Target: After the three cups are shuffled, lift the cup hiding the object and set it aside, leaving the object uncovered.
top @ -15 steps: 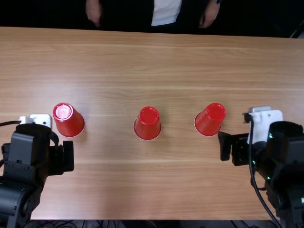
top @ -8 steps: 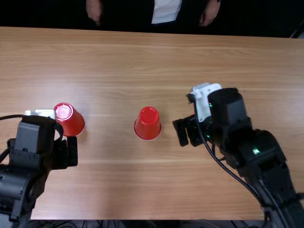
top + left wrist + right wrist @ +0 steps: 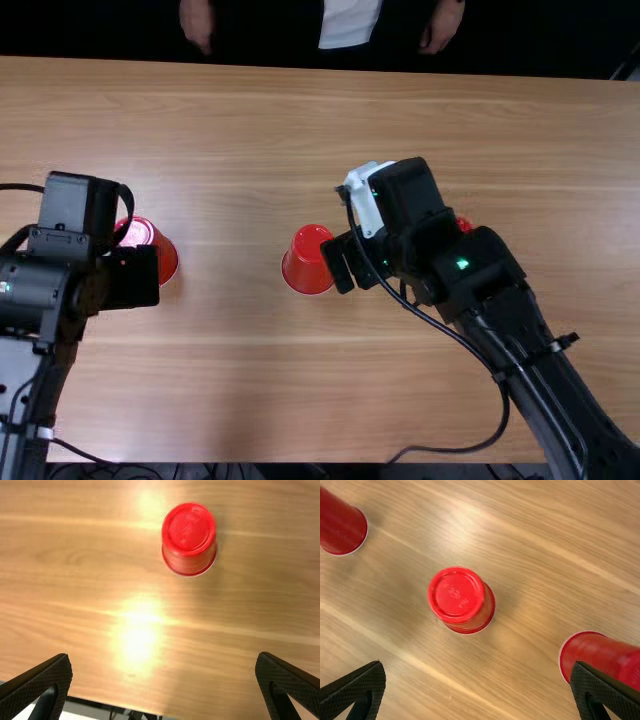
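Three red cups stand upside down in a row on the wooden table [image 3: 300, 120]. Seen from above, the right arm covers nearly all of the right cup [image 3: 462, 224], leaving a red sliver, and the left arm overlaps the left cup [image 3: 165, 258]. The middle cup [image 3: 308, 258] stands in plain sight, glossy, flat base up, just beside the right gripper [image 3: 345, 265], its fingers spread wide. The left gripper [image 3: 162, 660] hangs near the left cup, fingers likewise far apart.

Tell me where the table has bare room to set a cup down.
The far half of the table, beyond the cups, is bare. So is the gap between the left cup and the middle cup. Crowded: middle cup to right cup, under the right arm.
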Tool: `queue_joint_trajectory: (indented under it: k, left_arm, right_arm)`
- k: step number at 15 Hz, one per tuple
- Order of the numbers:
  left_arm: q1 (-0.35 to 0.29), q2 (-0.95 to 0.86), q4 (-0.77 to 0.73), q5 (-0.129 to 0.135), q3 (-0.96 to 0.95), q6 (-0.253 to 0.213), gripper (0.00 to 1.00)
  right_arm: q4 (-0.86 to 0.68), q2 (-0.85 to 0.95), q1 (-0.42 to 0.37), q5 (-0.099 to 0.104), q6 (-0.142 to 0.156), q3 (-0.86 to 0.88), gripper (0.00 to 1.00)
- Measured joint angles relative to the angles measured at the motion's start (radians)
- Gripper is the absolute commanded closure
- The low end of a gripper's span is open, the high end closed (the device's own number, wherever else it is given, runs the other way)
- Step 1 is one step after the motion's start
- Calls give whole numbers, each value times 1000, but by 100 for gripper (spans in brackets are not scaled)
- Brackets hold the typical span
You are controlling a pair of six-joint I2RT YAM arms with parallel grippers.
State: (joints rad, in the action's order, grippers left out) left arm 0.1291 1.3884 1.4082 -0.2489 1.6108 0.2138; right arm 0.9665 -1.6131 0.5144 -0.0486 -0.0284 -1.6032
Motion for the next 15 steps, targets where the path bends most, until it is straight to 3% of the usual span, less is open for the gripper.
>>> queue_joint_trajectory:
  k: [15]
  left_arm:
    - [0, 11, 7, 36, 0, 1, 0]
  right_arm:
    - [-98, -282, 40, -4, 0, -48, 0]
